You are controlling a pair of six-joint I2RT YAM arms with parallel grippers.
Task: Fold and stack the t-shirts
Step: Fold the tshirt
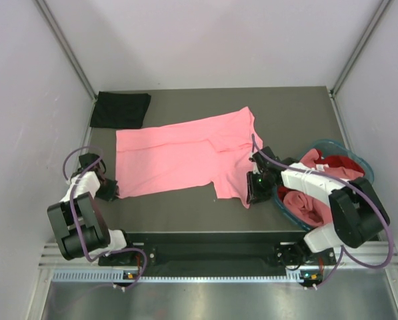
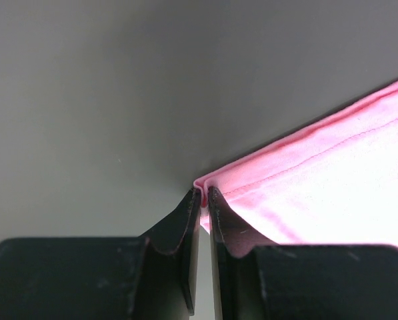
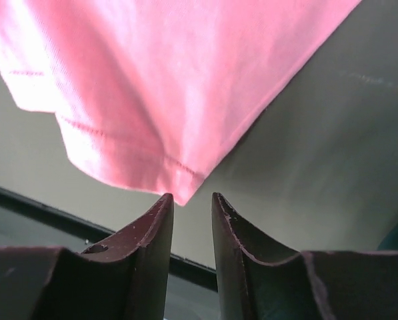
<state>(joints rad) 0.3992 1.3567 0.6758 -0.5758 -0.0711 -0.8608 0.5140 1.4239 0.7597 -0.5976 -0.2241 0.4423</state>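
A salmon pink t-shirt (image 1: 179, 157) lies spread flat across the dark table. My left gripper (image 1: 112, 190) sits at its near left corner. In the left wrist view the jaws (image 2: 204, 190) are pinched together on the hemmed corner of the pink t-shirt (image 2: 332, 173). My right gripper (image 1: 255, 190) is at the shirt's near right corner. In the right wrist view its jaws (image 3: 192, 198) stand apart, and the tip of the pink t-shirt (image 3: 152, 80) hangs just at the left fingertip, not clamped. A black t-shirt (image 1: 121, 110) lies folded at the far left.
A round teal basket (image 1: 331, 143) stands at the right edge beside my right arm, holding a red t-shirt (image 1: 342, 167) and more salmon cloth (image 1: 302, 203). Grey walls close in the table on three sides. The near table edge runs just behind both grippers.
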